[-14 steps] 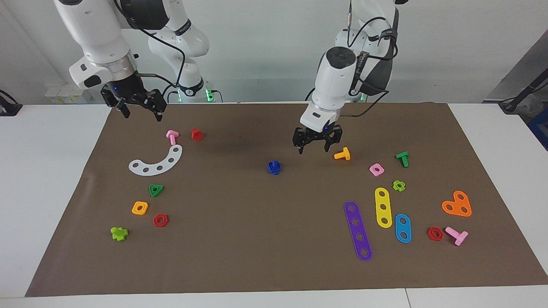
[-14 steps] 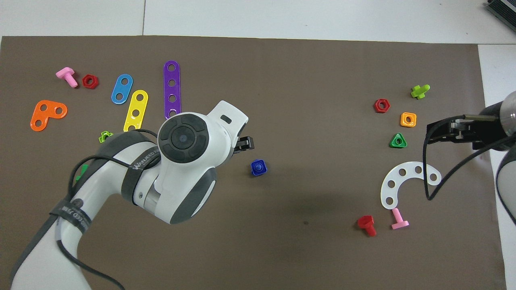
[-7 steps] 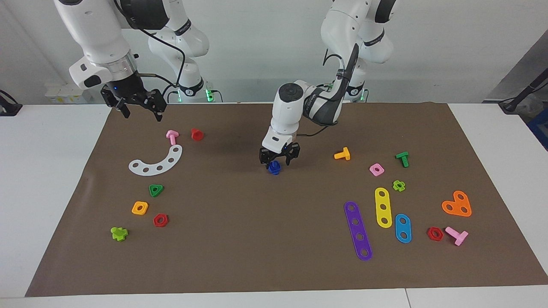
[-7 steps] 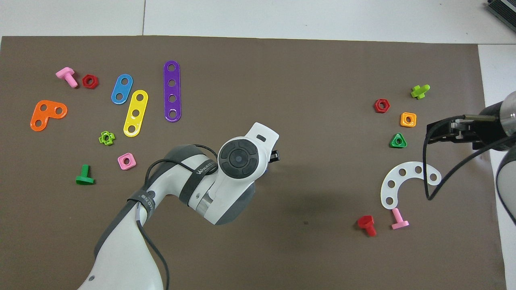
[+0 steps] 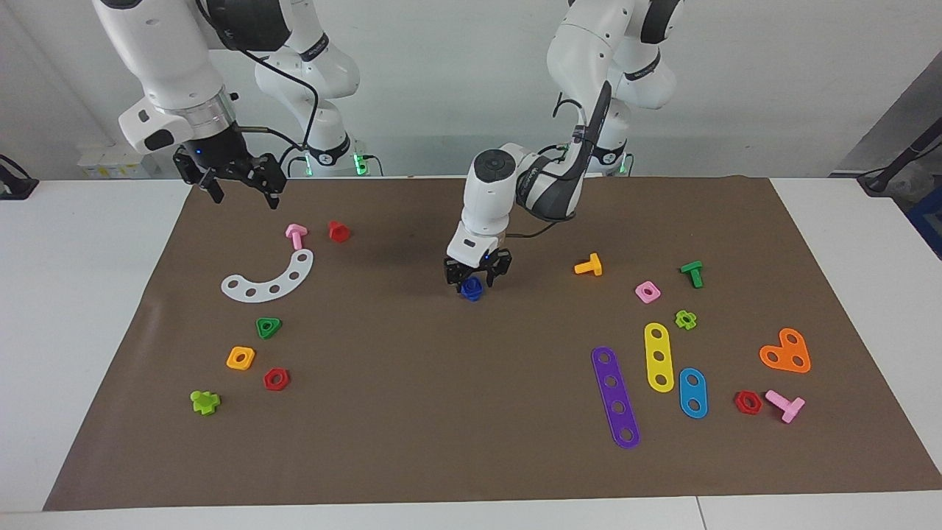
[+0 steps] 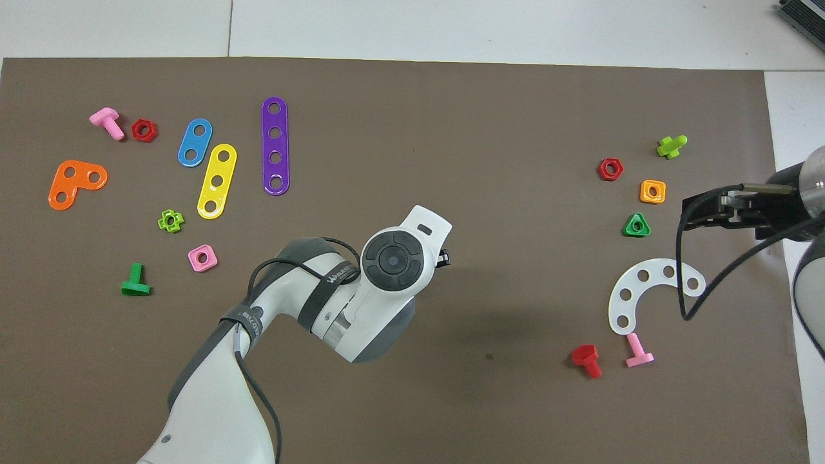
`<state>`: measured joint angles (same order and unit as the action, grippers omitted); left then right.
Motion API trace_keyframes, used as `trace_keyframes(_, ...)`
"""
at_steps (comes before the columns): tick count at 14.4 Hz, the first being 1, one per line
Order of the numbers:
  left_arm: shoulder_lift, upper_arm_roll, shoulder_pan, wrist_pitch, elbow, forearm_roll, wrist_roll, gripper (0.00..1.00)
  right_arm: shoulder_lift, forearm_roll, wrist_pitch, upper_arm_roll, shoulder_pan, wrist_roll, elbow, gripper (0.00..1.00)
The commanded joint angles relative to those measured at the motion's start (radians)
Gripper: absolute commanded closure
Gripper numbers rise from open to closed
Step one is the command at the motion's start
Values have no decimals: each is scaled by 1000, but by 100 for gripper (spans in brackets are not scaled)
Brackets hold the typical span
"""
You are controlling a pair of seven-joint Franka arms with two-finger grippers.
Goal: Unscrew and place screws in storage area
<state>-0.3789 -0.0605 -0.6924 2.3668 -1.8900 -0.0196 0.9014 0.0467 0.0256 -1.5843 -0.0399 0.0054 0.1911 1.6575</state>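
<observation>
barely started tbh; the left gripper [image 5: 477, 275] sits low over the dark-blue screw [image 5: 471, 290] mid-mat, fingers straddling it, can't tell if they've clamped; right gripper [image 5: 234, 178] waits, spread wide, above the mat edge; storage area [image 5: 250, 346] by the white curved strip [image 5: 269, 278] has no blue screw yet

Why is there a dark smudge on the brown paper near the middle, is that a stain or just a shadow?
Likely a shadow: in the facing view a soft dark patch lies on the brown paper mat beside the left pincer, which sits over the blue screw; in the overhead view the same soft-edged patch appears, and the arm hides the screw.
</observation>
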Motion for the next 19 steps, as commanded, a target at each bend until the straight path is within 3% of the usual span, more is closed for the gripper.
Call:
trace_keyframes(1, 6, 21, -24, 3, -15, 4, 13, 46, 8, -9, 10, -9, -15, 10, -2, 0)
trace_keyframes(4, 6, 21, -24, 2, -23, 4, 13, 61, 8, -9, 10, -9, -15, 10, -2, 0)
trace_keyframes(8, 6, 21, -22, -3, -18, 3, 14, 98, 8, -9, 10, -9, -15, 10, -2, 0)
trace_keyframes(11, 6, 24, -22, -55, 14, 1, 42, 100, 8, -9, 10, -9, -15, 10, -4, 0)
trace_keyframes(16, 2, 28, 5, -251, 182, -8, 56, 100, 8, -9, 9, -8, -19, -25, -2, 0)
trace_keyframes(19, 40, 27, 69, -302, 216, -11, 48, 100, 7, -9, 0, -5, -22, -27, -1, 0)
